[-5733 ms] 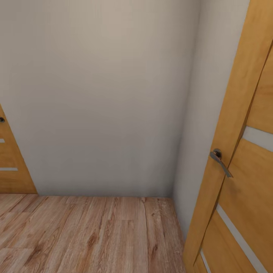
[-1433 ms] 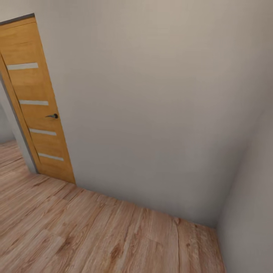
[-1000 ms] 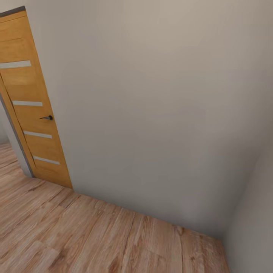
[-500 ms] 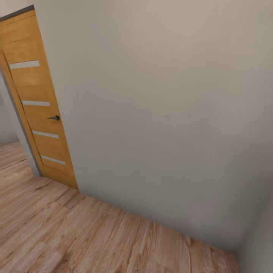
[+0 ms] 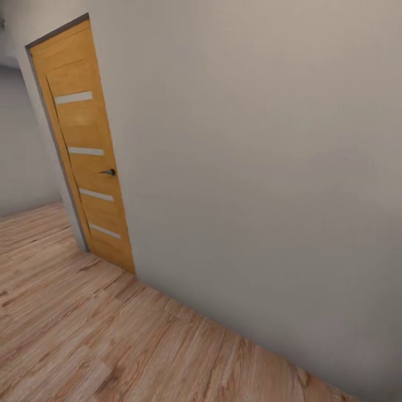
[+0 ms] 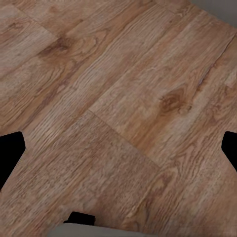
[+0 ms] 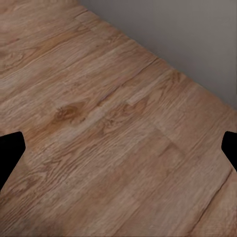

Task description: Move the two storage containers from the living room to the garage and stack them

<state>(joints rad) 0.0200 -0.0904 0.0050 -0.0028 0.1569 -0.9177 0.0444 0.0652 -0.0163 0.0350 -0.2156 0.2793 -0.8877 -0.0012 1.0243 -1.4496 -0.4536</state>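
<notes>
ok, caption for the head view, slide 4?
Robot in transit: light wooden door with dark handle in a plain beige wall, wood plank floor below.

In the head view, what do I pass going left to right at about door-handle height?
Far grey wall → grey door frame edge → light wooden door with its dark handle → long plain beige wall, running to the right edge.

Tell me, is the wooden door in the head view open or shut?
Shut, it seems. The wooden door lies flat in its grey frame, flush with the beige wall, with no gap showing.
</notes>
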